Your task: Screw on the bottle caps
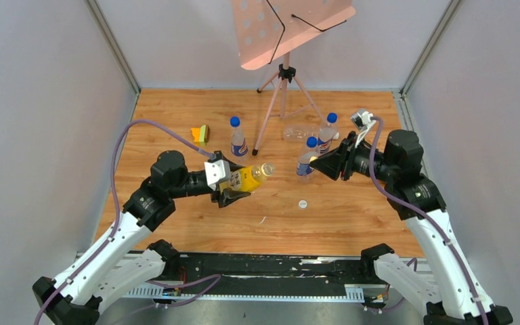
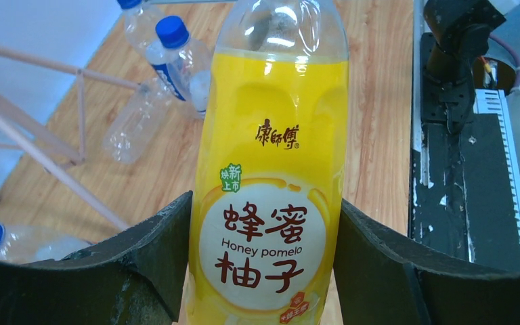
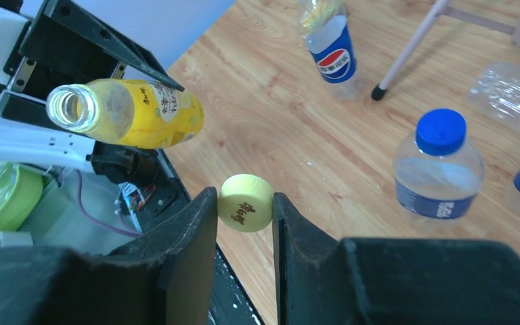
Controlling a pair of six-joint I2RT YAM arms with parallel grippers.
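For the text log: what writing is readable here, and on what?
"康師傅": yellow bottle label.
"蜂蜜柚子": same label.
"Honey pomelo": same label.
Small green and red marks there: too small.
Brown characters on yellow cap: blurred.
Lettering on blue-label bottle: too small.

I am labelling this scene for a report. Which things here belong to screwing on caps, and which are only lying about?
Job:
- open yellow bottle in left gripper
- yellow cap in right gripper
- white cap, loose on table
- clear bottle lying down, probably

Lying about:
- pink music stand
- orange-green block
- three blue-capped bottles, already done
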